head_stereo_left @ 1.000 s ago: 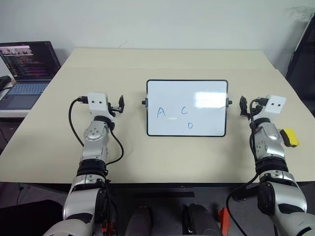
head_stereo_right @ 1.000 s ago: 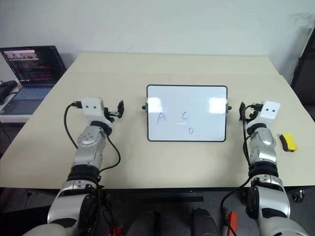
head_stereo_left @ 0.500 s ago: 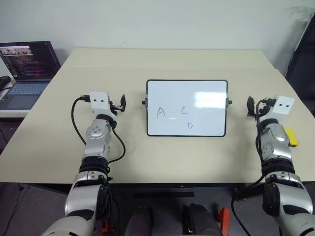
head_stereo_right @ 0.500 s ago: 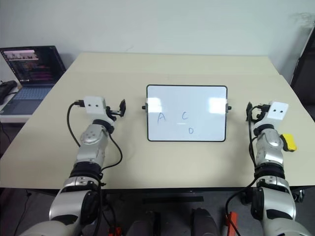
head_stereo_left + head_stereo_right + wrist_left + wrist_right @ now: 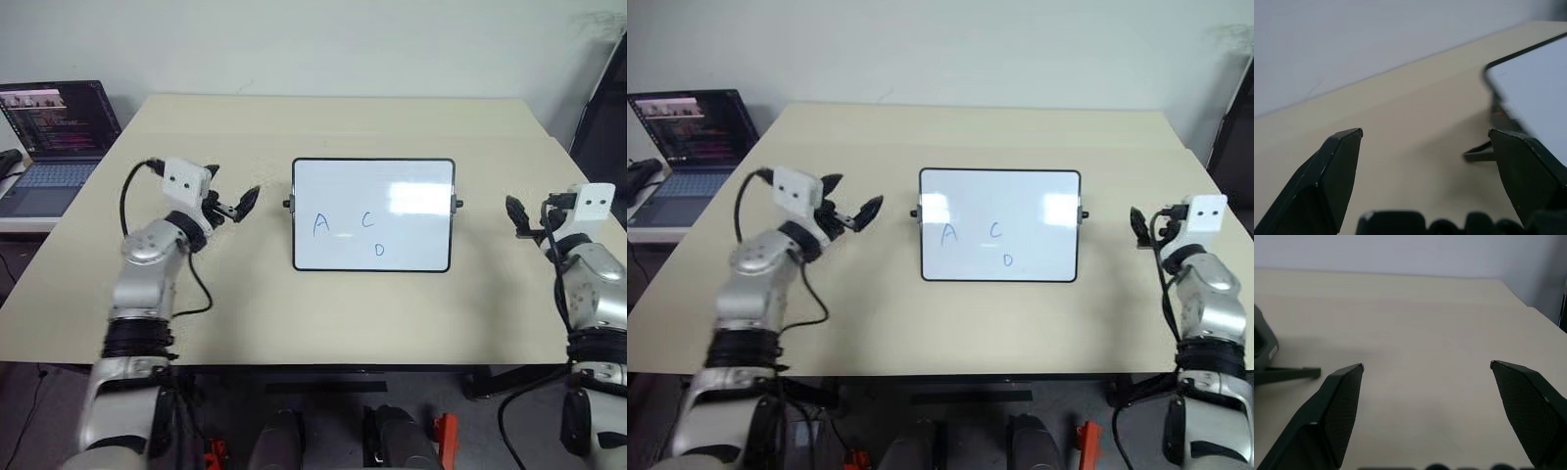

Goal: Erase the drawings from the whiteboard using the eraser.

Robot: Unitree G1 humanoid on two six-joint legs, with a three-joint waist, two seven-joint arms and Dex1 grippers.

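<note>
The whiteboard (image 5: 392,186) stands in the middle of the beige table (image 5: 343,122), with the drawings on it in thin blue: A (image 5: 320,224), C (image 5: 366,220) and D (image 5: 378,250). My left gripper (image 5: 233,191) hovers to the left of the board, open and empty, pointing toward the board's left edge (image 5: 1533,83). To the right of the board my right gripper (image 5: 529,211) hangs open over bare table, nothing between its fingers. The eraser is hidden; my right forearm covers the spot near the table's right edge.
An open laptop (image 5: 54,127) sits on a side surface at the far left. A dark object (image 5: 602,117) stands past the table's right edge. The board's side knob and foot (image 5: 1266,350) lie near my right gripper.
Both arms have risen and swung outward. The left gripper has turned to point toward the board. The right forearm now covers the yellow eraser that showed beside it before.
</note>
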